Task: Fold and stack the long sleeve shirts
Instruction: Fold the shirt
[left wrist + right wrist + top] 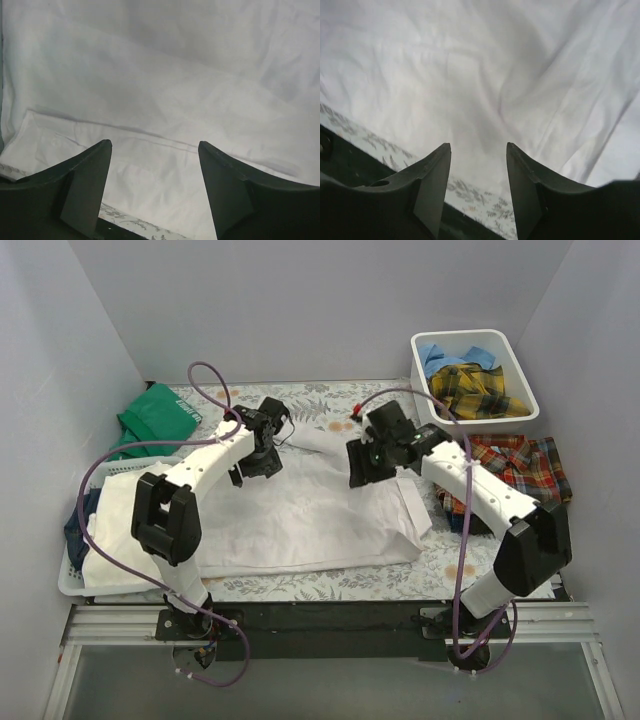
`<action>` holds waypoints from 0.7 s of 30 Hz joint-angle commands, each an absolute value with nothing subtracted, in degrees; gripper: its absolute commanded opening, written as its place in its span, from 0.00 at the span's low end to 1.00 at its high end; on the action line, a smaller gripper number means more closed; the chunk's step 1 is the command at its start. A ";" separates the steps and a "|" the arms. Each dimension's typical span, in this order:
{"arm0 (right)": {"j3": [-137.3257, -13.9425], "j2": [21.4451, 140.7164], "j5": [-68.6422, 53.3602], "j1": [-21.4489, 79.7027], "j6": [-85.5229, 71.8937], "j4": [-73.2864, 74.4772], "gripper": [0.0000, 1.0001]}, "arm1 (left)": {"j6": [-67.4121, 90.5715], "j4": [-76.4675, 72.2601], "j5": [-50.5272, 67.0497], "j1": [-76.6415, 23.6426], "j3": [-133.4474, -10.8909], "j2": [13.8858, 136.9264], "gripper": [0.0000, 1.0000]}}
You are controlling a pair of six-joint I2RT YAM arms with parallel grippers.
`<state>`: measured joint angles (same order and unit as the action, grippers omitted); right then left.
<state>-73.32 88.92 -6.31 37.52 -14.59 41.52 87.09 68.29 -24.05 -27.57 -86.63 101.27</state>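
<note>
Hanging spread and empty, the left fingers (258, 462) and right fingers (362, 465) are well above the far part of the white shirt (310, 520), which lies flat across the middle of the counter (330, 585). Both wrist views show only bare cloth between the tips.

The likeliest slip is an uneven pinch. The left wrist view shows a seam and a layered edge below the tips, while the right shows loose ripples, so one side could catch two layers and the other a single one. The fold would then come up skewed. Closing too low could also nip the floral cover (300, 400) under the hem and drag it along.

The right side of the shirt looks already turned in, and a crooked lift could spill that flap open. The red plaid shirt (525, 465) lies under the right arm, near the white one, so a wide sweep could snag it. The bins stand close by.
</note>
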 commanded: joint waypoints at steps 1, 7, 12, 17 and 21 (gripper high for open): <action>-82.34 91.04 -4.91 29.11 -12.75 42.28 0.57 | 82.18 66.99 -25.76 -23.12 -89.91 104.50 0.70; -99.64 111.84 -9.04 24.09 -5.89 43.06 0.70 | 79.10 62.76 -23.38 -16.53 -92.37 107.84 0.70; -113.69 122.15 -15.29 23.29 -5.98 41.05 0.83 | 78.40 61.70 -21.97 -12.14 -93.95 110.39 0.70; -122.68 131.83 -17.22 22.94 -5.01 40.43 0.89 | 77.43 60.38 -20.04 -9.93 -94.31 111.53 0.70; -122.96 134.65 -17.23 22.94 -4.04 37.28 0.89 | 76.73 60.29 -19.51 -9.58 -95.10 113.20 0.70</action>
